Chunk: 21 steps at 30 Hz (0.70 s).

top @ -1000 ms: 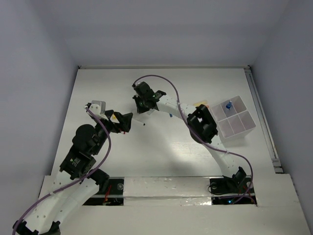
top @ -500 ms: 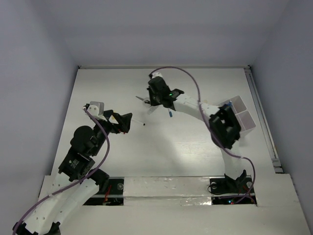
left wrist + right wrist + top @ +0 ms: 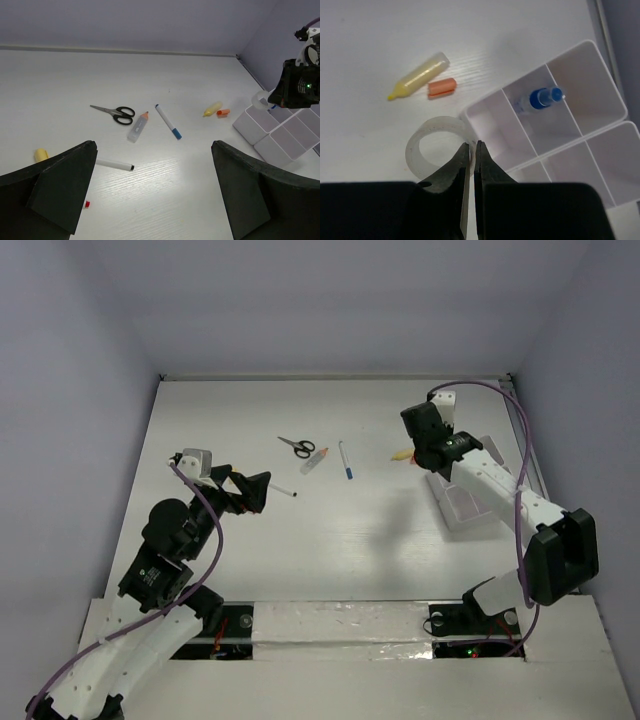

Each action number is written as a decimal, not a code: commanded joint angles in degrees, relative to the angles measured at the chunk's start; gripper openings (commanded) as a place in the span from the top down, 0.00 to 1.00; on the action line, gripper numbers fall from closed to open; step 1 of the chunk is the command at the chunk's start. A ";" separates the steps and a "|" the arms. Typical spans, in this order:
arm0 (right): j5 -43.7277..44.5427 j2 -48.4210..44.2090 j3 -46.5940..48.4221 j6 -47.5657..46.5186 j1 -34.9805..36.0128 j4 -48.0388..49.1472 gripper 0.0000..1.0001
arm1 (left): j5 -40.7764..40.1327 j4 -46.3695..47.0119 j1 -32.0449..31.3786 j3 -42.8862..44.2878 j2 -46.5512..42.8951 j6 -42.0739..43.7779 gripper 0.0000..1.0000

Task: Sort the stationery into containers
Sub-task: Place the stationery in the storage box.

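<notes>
The right gripper [image 3: 471, 145] is closed on the thin wall of the translucent ring [image 3: 440, 123], just beside the containers [image 3: 545, 67], so the ring may slip out or catch their rim.

Scissors [image 3: 114, 112], orange-capped tube [image 3: 138, 127] and blue-tipped pen [image 3: 167, 121] lie on the worktop [image 3: 350, 540] — black-tipped pen [image 3: 114, 164] nearer. Yellow tube [image 3: 418, 76] and orange piece [image 3: 442, 87] lie beside the white containers [image 3: 580, 146]; one holds a blue-capped item [image 3: 540, 98] — translucent ring [image 3: 436, 150] pinched at their corner.
</notes>
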 commanded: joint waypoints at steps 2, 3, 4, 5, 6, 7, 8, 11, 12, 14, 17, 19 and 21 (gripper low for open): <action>6.53 -2.19 -0.37 0.78 -0.13 -7.52 1.00 | 0.66 2.42 -0.29 1.60 -0.60 -0.28 0.02; 6.62 -1.66 -0.45 0.95 -0.13 -8.14 1.00 | 0.57 2.42 -0.29 1.51 -0.77 -0.37 0.02; 6.62 -1.13 -0.54 1.30 -1.00 -9.54 1.00 | 0.57 2.42 -0.29 1.51 -0.78 -0.28 0.02; 6.62 -0.78 -0.54 1.57 -1.01 -10.07 1.00 | 0.57 2.42 -0.29 1.51 -0.78 -0.28 0.02; 6.45 -0.43 -1.07 1.66 -1.79 -10.17 1.00 | 0.66 2.42 -0.29 1.51 -0.78 -0.28 0.02; 6.10 -0.16 -1.25 1.66 -2.59 -9.91 1.00 | 0.75 2.42 -0.29 1.51 -0.69 -0.37 0.02; 5.05 0.01 -1.59 1.31 -2.59 -9.56 1.00 | 0.92 2.51 -0.29 1.51 -0.60 -0.37 0.02; 4.60 0.54 -2.04 0.87 -3.82 -8.76 1.00 | 0.84 2.51 -0.29 1.51 -0.60 -0.28 0.02; 4.51 0.72 -1.86 0.69 -4.35 -8.41 1.00 | 0.84 2.42 -0.29 1.51 -0.60 -0.28 0.02; 4.34 1.33 -1.86 0.17 -5.05 -8.15 1.00 | 0.92 2.51 -0.29 1.51 -0.42 -0.28 0.02; 4.69 2.03 -1.51 -0.45 -5.05 -7.97 1.00 | 0.84 2.51 -0.29 1.51 -0.34 -0.28 0.02; 4.69 2.47 -1.69 -0.98 -5.58 -7.79 1.00 | 0.84 2.51 -0.29 1.51 -0.25 -0.28 0.02; 4.69 3.70 -1.60 -0.98 -5.58 -7.88 1.00 | 0.75 2.42 -0.29 1.51 -0.16 -0.28 0.02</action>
